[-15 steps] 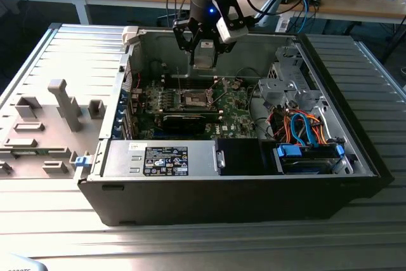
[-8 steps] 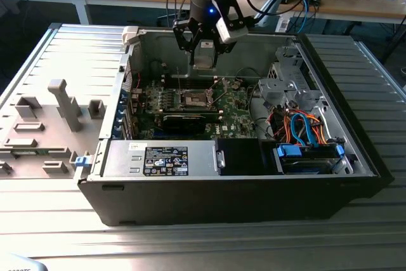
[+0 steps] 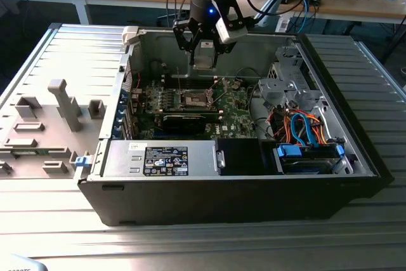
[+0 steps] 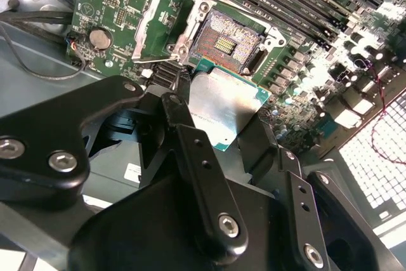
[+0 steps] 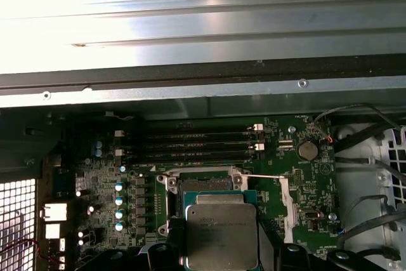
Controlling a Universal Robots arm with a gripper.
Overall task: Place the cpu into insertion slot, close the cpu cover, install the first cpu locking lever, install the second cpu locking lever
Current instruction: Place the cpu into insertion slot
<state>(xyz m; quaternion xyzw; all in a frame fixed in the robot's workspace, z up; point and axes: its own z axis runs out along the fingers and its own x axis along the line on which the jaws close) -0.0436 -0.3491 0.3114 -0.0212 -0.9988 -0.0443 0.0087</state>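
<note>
Obs.: The black two-fingered hand (image 3: 204, 47) hangs inside the open grey-and-black computer case (image 3: 222, 201). It is clamped on two opposite edges of the cpu (image 3: 205, 59), a small flat square chip with a dull silver-grey metal top. An edge grip leaves the underside free, which I judge is why it is held this way.

Position: The cpu (image 4: 222, 107) is in the air, above and just short of the insertion slot (image 4: 226, 42), and touches nothing but the hand. The slot is a small square dark socket with a silvery rim, set in the green circuit board (image 5: 304, 188) beside the narrow black memory slots (image 5: 190, 144). It is empty, with its contact field bare.

The cpu cover (image 4: 143, 30), a thin silvery metal frame with a cut-out centre, is swung back on its hinge to one side of the slot, so access is clear.

Orientation: The metal top faces both wrist views and the green substrate edge points toward the slot. The chip is square, so it has no real long axis, and its edges run roughly parallel to the slot rim. The exact tilt cannot be told.
</note>
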